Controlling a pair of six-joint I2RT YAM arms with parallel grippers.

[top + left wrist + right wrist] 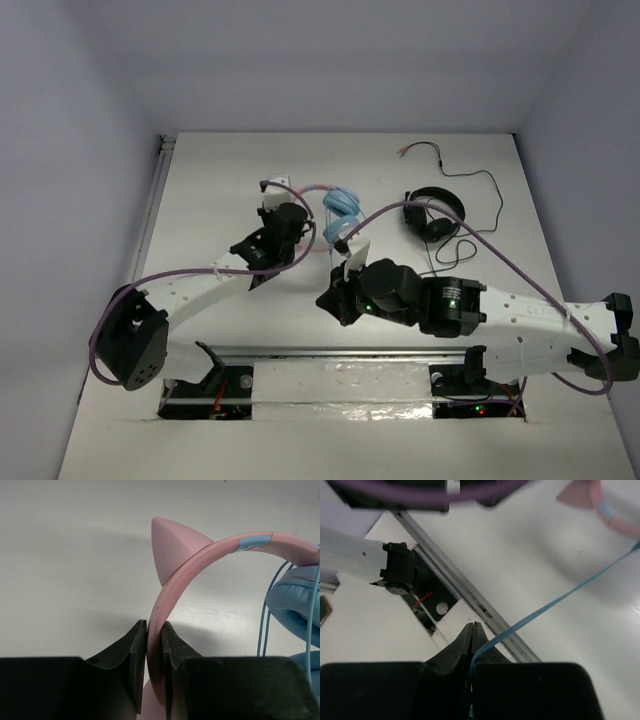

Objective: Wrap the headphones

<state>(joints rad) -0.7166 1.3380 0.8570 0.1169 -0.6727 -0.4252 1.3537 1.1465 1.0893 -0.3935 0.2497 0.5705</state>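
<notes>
**Top external view.** We find the headphones (343, 208) held up over mid-worktop (200, 200), between the two arms. The black headphones (435, 215) lie near them on the right. The left end effector (274, 197) is at the pink band side. The right end effector (341, 250) sits just on the near side of the blue cups. Hazard: in our judgement, a wide winding sweep by the right arm could snag the black set or its lead.

**Left wrist view.** The left end effector is clenched on the headband (210, 547), just below the cat ear (175, 547). An earcup (295, 595) shows at the right edge, with strands hanging beside it. The hold is on a narrow, curved band. We judge that a sideways pull from the other arm could pivot the band or slide it through the pads.

**Right wrist view.** The right end effector is pinched on the thin blue cable (560, 600), which runs almost straight towards the headphones. Hazards as we judge them:
- So thin a line may slip from the tips.
- Too much tension may drag the headphones from the left hold or strain the cable where it enters the cup.
- Too little tension would leave loose turns that fall off.
</notes>
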